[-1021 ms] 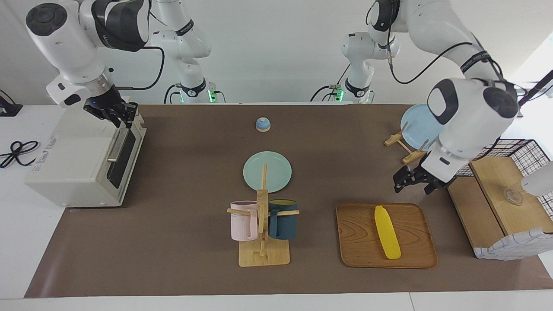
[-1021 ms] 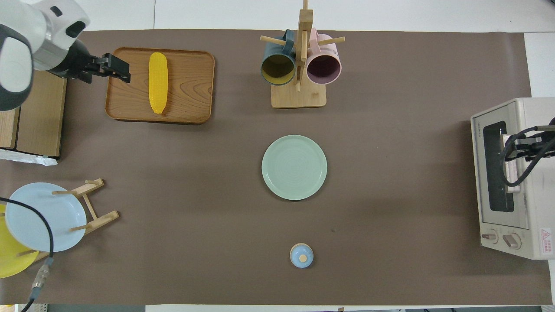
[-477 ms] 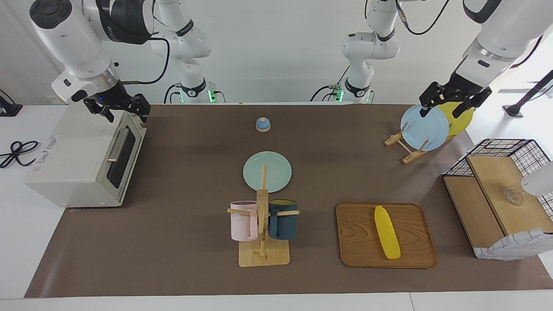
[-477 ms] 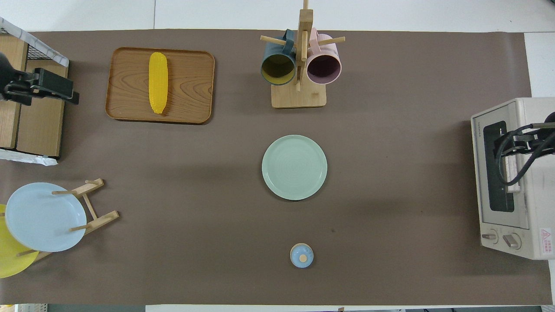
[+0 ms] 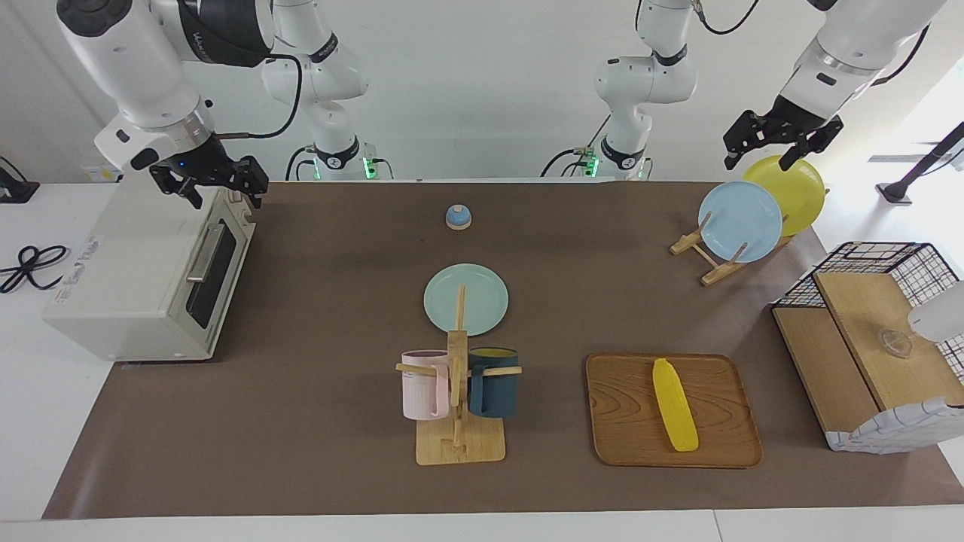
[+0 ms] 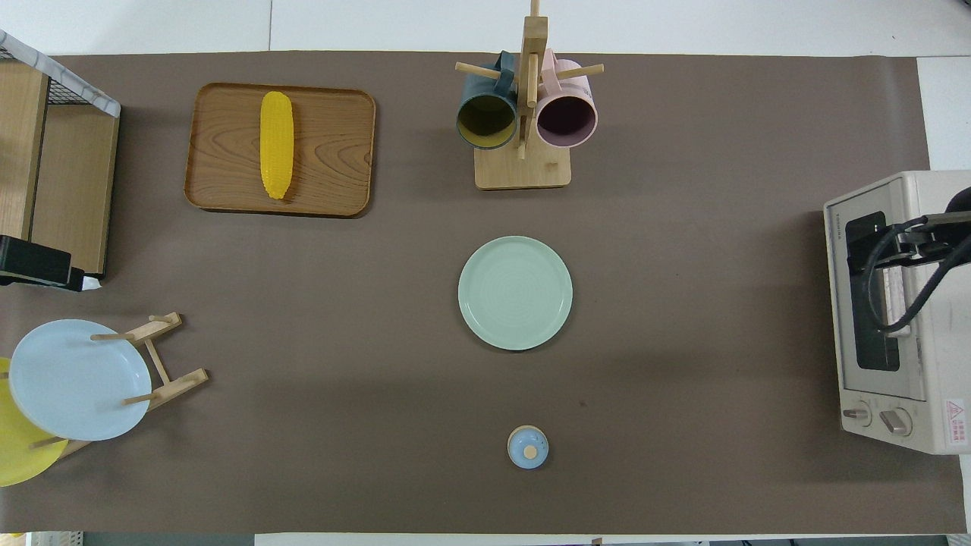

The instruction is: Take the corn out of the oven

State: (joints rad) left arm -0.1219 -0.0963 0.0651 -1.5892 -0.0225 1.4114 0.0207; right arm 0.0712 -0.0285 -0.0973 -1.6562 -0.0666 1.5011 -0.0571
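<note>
Both claws read open and empty from my seat: the right gripper (image 5: 217, 187) hangs with its fingers spread over the top front edge of the oven (image 5: 143, 278), whose dark glass door is shut, and the left gripper (image 5: 779, 143) is raised above the yellow plate (image 5: 802, 192) in the rack at the left arm's end of the table. I see the corn (image 5: 675, 404) lying crosswise on the wooden tray (image 5: 625, 421), well apart from the oven and from both grippers.
</note>
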